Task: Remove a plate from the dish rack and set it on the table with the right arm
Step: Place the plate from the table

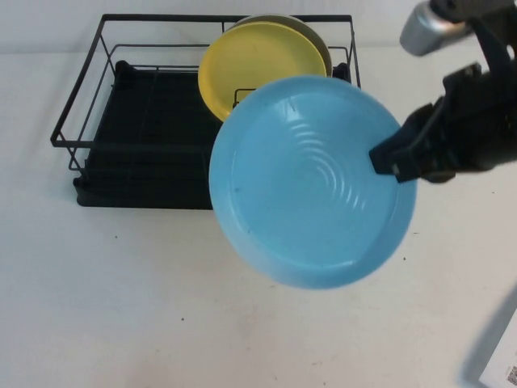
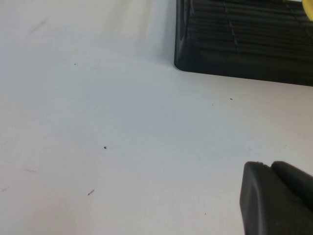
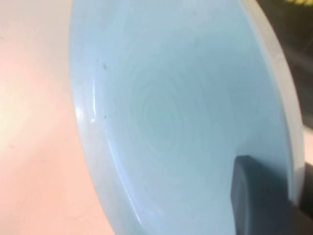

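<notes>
My right gripper [image 1: 386, 160] is shut on the right rim of the light-blue plate [image 1: 307, 182] and holds it tilted in the air, over the table [image 1: 121, 307] in front of the dish rack [image 1: 137, 162]. In the right wrist view the plate [image 3: 161, 107] fills the picture, with one dark finger [image 3: 249, 196] pressed on its inner face and the rim between the jaws of the right gripper [image 3: 288, 196]. The left gripper [image 2: 270, 166] hangs low over the bare table [image 2: 122, 122], apart from the rack's tray [image 2: 244, 44], its fingers together and holding nothing.
A yellow plate [image 1: 254, 65] stands upright in the rack's right end with an olive-grey plate [image 1: 317, 36] behind it. A white sheet or box corner [image 1: 505, 360] lies at the table's near right edge.
</notes>
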Controlling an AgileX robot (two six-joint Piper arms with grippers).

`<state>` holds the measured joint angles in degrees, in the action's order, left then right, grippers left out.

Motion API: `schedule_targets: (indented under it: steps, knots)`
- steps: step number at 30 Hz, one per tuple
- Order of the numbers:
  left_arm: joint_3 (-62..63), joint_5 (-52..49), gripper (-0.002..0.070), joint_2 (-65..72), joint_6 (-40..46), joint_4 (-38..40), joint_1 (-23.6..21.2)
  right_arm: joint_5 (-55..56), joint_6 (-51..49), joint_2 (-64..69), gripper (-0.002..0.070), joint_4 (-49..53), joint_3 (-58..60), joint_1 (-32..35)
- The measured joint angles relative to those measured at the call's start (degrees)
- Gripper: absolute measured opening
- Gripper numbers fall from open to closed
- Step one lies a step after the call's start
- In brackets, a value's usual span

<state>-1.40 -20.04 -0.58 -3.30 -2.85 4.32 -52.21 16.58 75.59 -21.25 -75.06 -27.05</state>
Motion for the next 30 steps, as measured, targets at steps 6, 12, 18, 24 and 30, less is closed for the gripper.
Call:
schedule_targets:
  steps: [6, 12, 18, 24, 30]
  knots:
    - [0.0, 0.0, -0.0004, 0.0, 0.0, 0.0, 0.0, 7.5, -7.4, -4.8, 0.0065, -4.2, 13.4, -2.5]
    - [0.0, 0.0, -0.0004, 0.0, 0.0, 0.0, 0.0, 13.3, -9.3, -3.1, 0.0065, -11.4, 19.5, -2.7]
    - [0.0, 0.0, -0.0004, 0.0, 0.0, 0.0, 0.0, 19.0, -9.5, 4.4, 0.0065, -15.5, 19.7, -2.7]
    - [0.0, 0.0, -0.0004, 0.0, 0.0, 0.0, 0.0, 22.1, -6.9, 13.3, 0.0065, -21.7, 18.9, -3.2]
    - [0.0, 0.0, -0.0004, 0.0, 0.0, 0.0, 0.0, 22.7, -4.2, 19.6, 0.0065, -25.1, 15.9, -5.1]
